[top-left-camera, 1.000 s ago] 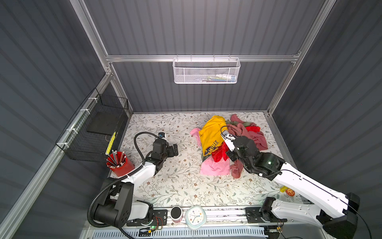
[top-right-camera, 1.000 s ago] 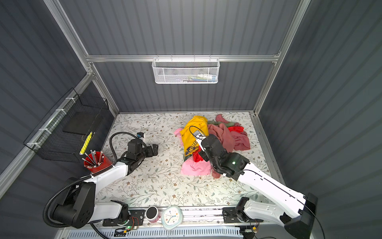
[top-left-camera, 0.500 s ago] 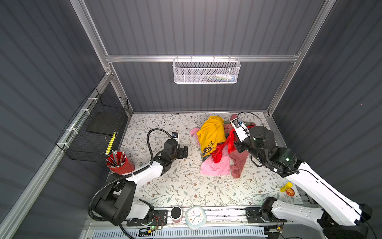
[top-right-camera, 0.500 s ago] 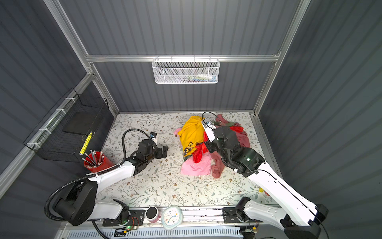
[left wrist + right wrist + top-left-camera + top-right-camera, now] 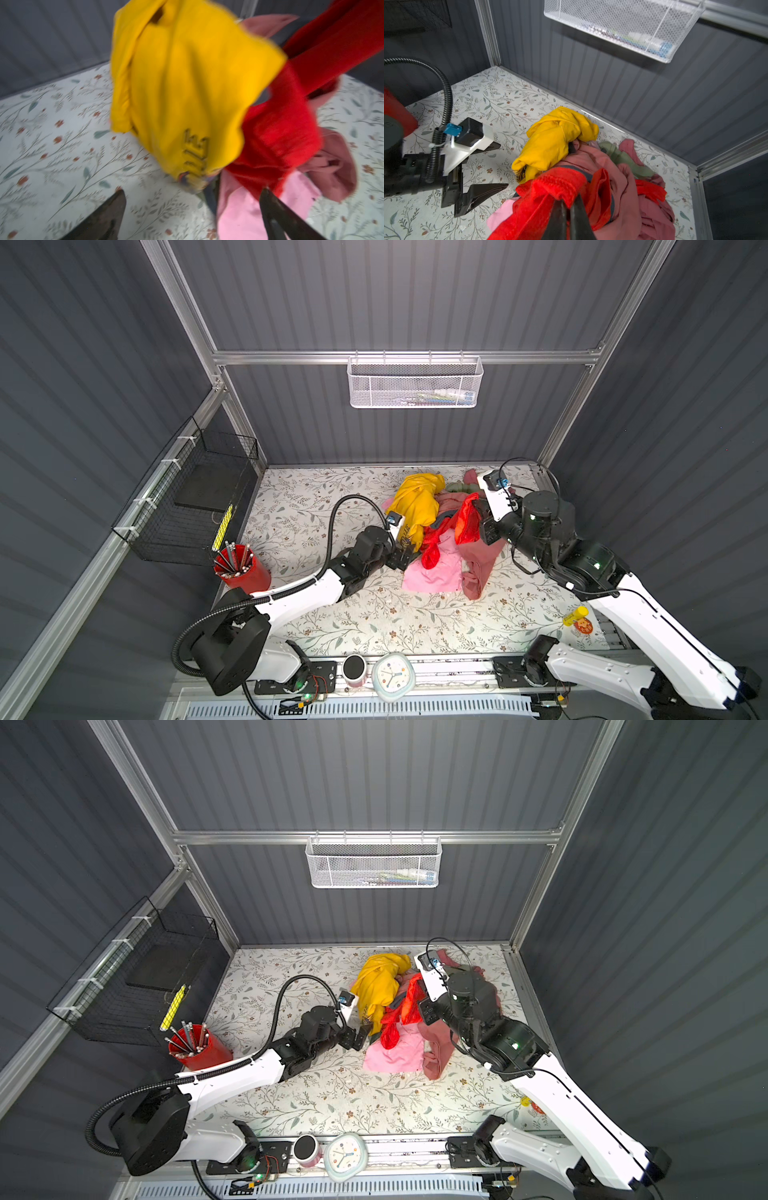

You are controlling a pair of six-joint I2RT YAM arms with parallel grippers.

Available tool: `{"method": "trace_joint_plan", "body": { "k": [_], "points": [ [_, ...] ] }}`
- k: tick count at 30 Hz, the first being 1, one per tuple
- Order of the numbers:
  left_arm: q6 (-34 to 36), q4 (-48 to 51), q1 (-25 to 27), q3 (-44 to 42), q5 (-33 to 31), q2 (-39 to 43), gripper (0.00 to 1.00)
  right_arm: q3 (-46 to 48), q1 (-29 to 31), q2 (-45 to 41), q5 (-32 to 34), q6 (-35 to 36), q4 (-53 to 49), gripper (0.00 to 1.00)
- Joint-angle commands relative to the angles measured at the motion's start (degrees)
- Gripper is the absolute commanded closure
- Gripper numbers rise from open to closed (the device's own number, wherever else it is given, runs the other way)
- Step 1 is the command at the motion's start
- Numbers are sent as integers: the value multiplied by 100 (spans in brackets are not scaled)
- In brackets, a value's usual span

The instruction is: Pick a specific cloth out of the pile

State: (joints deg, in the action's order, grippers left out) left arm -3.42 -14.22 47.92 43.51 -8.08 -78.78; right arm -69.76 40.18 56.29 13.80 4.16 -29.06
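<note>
My right gripper (image 5: 568, 200), pinching the thin bright-red mesh cloth (image 5: 550, 185), has lifted it partly off the mixed-garment pile (image 5: 432, 576) beneath it. My spread left gripper (image 5: 193, 190) has arrived alongside.

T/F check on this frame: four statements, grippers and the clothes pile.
1. The right gripper is shut on the red cloth. True.
2. The left gripper grips the yellow shirt. False: it is open and grips nothing, close beside the shirt.
3. The red cloth is fully clear of the pile. False: only its upper part is raised, its lower end lies among the garments.
4. A red cup holds pencils. True.
</note>
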Motion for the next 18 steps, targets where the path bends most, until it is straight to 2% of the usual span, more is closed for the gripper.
{"method": "trace_joint_plan", "body": {
  "k": [1,5,10,15,18],
  "points": [
    [425,-307,342,431,508,-99,0,386,-137,-79,-309,-442,421,100],
    [640,-344,594,902,819,-556,0,750,-311,-242,-561,-652,614,100],
    [656,-553,701,1475,1524,-1214,1,1013,-582,-415,-830,-813,647,100],
    [555,-698,758,1853,1589,-1745,2,1201,-821,-564,-1096,-947,647,100],
    [414,-934,778,2027,1901,-1938,4,1303,-953,-593,-1254,-1027,786,100]
  ]
}}
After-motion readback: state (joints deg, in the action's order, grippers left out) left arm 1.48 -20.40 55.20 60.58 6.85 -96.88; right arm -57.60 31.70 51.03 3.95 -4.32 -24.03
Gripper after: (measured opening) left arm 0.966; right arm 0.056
